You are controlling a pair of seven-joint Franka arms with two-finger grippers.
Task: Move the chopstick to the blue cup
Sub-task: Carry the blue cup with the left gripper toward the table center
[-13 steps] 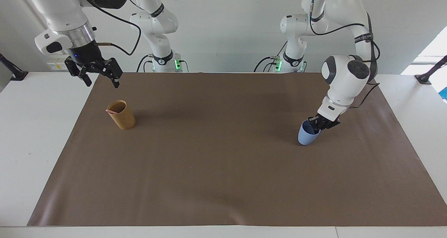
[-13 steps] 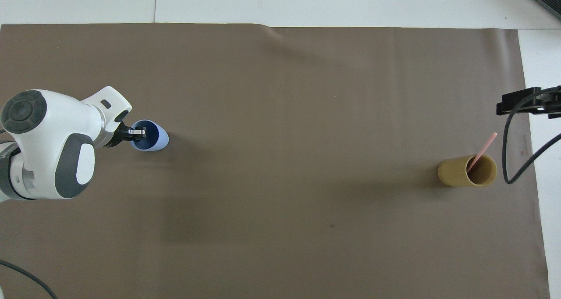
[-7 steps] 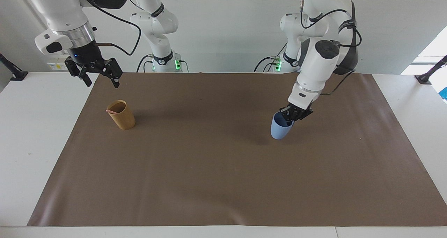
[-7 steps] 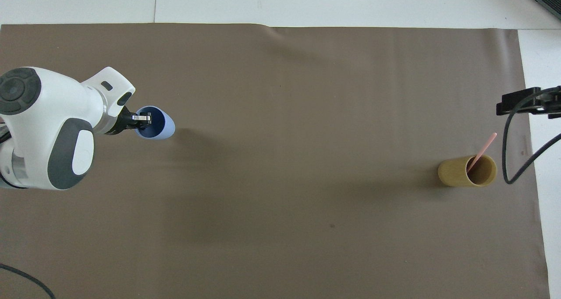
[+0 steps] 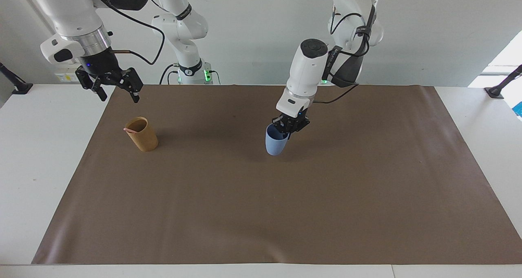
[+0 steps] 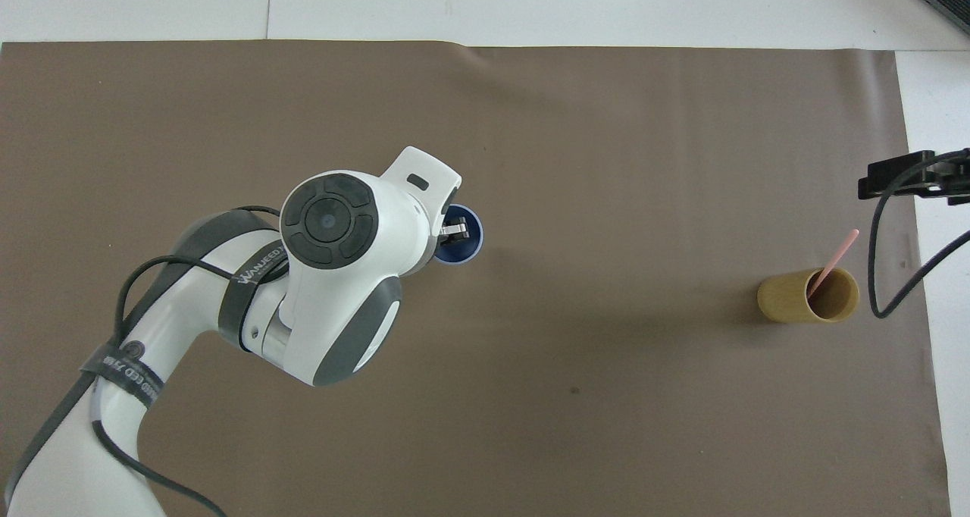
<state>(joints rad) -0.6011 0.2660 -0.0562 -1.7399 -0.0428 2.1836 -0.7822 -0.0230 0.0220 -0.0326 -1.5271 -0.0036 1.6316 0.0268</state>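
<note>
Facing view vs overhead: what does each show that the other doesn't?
Facing only: both arm bases, the right tool whole and open over the mat's edge, and the blue cup's outer wall, gripped at the rim by the left tool.

Overhead only: the cup's dark inside and how far the chopstick sticks out of the tan cup; the left arm hides much of the blue cup.

Both: brown mat, both cups, chopstick in the tan cup.
</note>
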